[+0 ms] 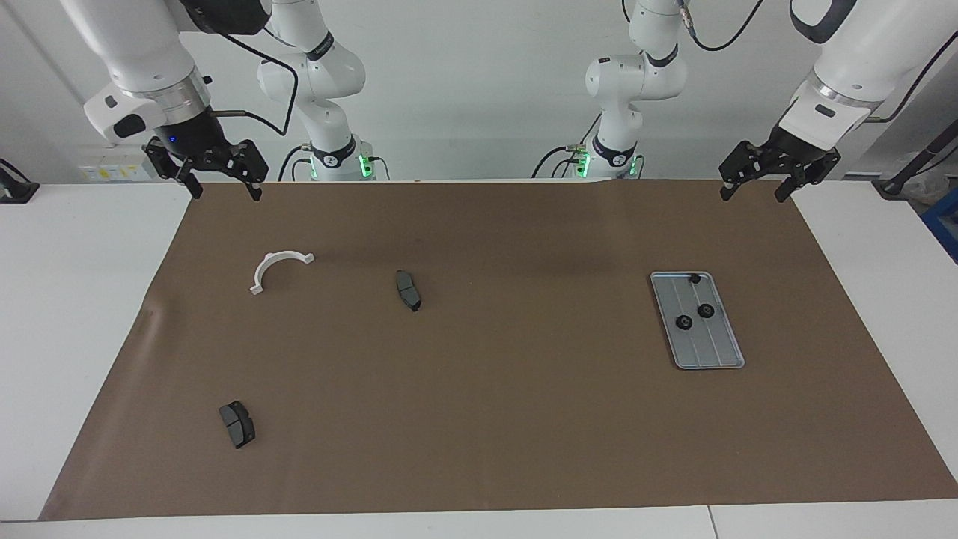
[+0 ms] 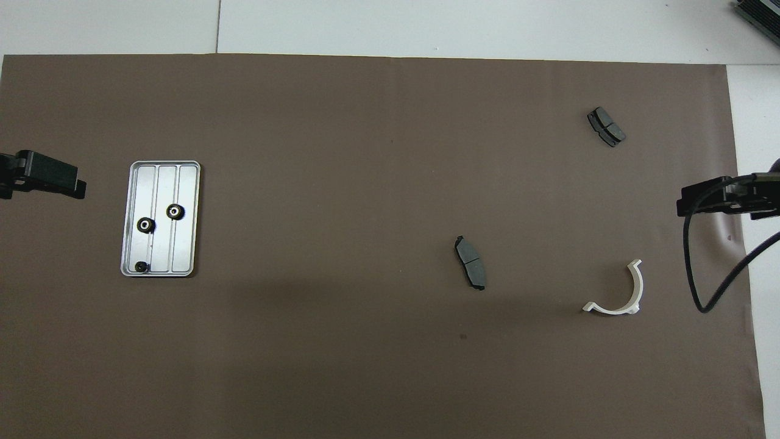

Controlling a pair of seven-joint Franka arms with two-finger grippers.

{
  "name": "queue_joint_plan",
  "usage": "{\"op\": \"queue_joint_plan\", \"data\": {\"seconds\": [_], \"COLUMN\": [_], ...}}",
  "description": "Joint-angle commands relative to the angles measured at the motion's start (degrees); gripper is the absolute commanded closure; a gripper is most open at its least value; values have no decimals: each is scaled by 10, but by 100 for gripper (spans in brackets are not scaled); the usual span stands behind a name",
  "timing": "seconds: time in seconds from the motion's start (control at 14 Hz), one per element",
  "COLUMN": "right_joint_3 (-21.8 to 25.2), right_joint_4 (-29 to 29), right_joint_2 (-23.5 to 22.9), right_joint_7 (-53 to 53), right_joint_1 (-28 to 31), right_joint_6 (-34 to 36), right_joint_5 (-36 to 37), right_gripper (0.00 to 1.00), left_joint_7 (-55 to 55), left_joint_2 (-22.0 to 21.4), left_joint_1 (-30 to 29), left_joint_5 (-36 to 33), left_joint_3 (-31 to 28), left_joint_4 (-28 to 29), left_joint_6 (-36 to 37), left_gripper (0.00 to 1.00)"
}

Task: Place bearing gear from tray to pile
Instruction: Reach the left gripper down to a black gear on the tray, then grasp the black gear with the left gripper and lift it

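My fingers are spread wide and empty on both sides: the left gripper (image 1: 775, 181) hangs over the middle of the mat's edge at the left arm's end, the right gripper (image 1: 218, 174) over the middle of the edge at the right arm's end, both waiting high above the tabletop (image 1: 90, 299).

Nothing is moved yet, as I judge it. All three bearing gears sit in the tray (image 1: 717, 358): two of them (image 1: 706, 310) (image 1: 682, 322) close together near its middle, a third (image 1: 694, 278) at the rim nearest the robots. In the overhead view the tray (image 2: 186, 256) lies at about nine o'clock on the brown mat (image 2: 365, 152). I see no pile anywhere, so the drop spot is my guess to make.

Elsewhere, in that same view: one brake pad (image 2: 470, 261) at about four o'clock from centre, a second brake pad (image 2: 606, 127) at two o'clock, a white curved bracket (image 2: 627, 296) at four o'clock near the mat's edge. All are well apart from the tray; nothing blocks my left gripper's descent to it.
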State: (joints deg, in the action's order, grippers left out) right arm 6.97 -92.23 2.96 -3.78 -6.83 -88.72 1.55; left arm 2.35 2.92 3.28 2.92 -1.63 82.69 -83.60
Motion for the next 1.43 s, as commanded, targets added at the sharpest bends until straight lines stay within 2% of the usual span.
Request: {"op": "queue_joint_plan", "data": {"seconds": [0.0,0.14,0.29,0.43,0.5,0.57,0.86,1.14,1.36], "right_joint_3": [-4,-4,-4,-4,-4,-4,-4,-4,-3], "right_joint_4": [1,1,0,0,0,1,0,-1,-3], "right_joint_2": [-1,-1,-1,-1,-1,-1,-1,-1,0], "right_joint_7": [13,12,11,12,12,11,12,11,11], "right_joint_1": [4,4,4,4,4,4,4,4,4], "right_joint_6": [-6,-6,-6,-6,-6,-6,-6,-5,-5], "right_joint_5": [8,7,7,6,6,6,6,3,3], "right_gripper": [0,0,0,0,0,0,0,0,0], "left_joint_7": [15,18,17,13,13,14,13,11,-1], "left_joint_2": [-15,-19,-63,-101,-117,-116,-45,-1,44], "left_joint_1": [-4,-5,-5,-16,-24,-25,-26,-26,-20], "left_joint_5": [-13,-11,-11,-11,-11,-11,-11,-11,-10], "left_joint_3": [3,3,2,2,3,3,3,3,3], "left_joint_4": [24,33,130,227,281,310,332,374,372], "left_joint_6": [-16,-32,-89,-186,-231,-260,-342,-456,-493], "left_gripper": [0,0,0,0,0,0,0,0,10]}}
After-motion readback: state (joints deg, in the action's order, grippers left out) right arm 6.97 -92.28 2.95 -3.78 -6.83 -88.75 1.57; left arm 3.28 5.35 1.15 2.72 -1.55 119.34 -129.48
